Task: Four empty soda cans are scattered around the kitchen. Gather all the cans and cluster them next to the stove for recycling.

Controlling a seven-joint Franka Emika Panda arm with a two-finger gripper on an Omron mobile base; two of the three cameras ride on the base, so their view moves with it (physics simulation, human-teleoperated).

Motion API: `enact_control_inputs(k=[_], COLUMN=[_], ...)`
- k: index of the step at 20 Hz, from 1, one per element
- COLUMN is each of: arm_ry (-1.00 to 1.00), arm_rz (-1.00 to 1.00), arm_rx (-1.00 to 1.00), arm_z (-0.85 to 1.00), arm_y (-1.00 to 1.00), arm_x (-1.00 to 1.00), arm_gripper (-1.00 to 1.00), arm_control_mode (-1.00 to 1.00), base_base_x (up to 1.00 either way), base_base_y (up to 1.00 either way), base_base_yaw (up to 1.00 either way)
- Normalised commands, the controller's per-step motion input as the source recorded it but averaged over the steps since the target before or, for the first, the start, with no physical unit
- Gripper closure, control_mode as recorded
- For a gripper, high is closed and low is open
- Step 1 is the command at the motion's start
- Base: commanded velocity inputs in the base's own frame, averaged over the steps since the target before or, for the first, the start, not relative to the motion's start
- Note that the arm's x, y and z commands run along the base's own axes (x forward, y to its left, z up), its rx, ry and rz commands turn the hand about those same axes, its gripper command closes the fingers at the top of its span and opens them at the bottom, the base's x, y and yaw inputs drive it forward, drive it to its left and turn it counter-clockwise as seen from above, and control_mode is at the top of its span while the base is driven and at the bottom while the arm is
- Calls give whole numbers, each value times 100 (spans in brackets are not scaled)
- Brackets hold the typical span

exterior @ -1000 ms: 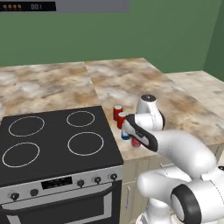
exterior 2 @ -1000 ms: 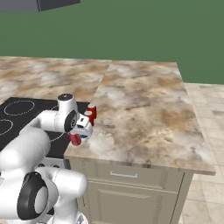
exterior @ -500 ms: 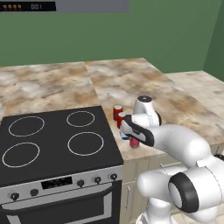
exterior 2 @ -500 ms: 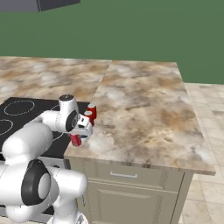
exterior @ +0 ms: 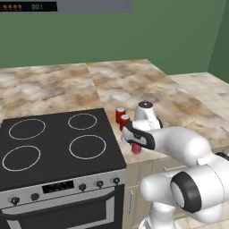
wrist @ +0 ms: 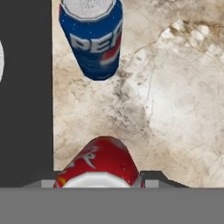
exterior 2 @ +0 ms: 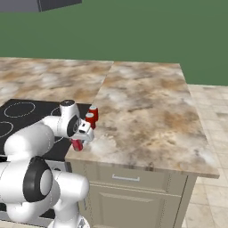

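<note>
Gripper [wrist: 100, 186]: closed on a red soda can [wrist: 99, 164], over the counter [wrist: 175, 109].
Blue can [wrist: 92, 37]: upright, beside the stove [exterior: 58, 143].

White rounded arm [exterior: 179, 145], dark joint rings, black wrist band, bulbous glossy segments.

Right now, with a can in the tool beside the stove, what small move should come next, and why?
Probably lower the red can onto the counter, then release. The tool is shut on it, the surface beneath is bare, the stove is alongside, and the blue can stands apart ahead.
</note>
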Motion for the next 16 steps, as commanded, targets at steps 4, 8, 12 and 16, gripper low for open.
enact_control_inputs(k=[4,8,12,16], arm_ry=[-8,-7,-4,-4], arm_rz=[-5,-3,-2,-1], arm_rx=[0,2,3,3], arm_z=[-26,-21,-22,-19], arm_y=[0,0,3,1], arm_x=[0,0,0,0], arm_gripper=[100,100,100,100], arm_control_mode=[-100,-100,-100,-100], base_base_x=[0,0,0,0], base_base_y=[0,0,0,0], base_base_yaw=[0,0,0,0])
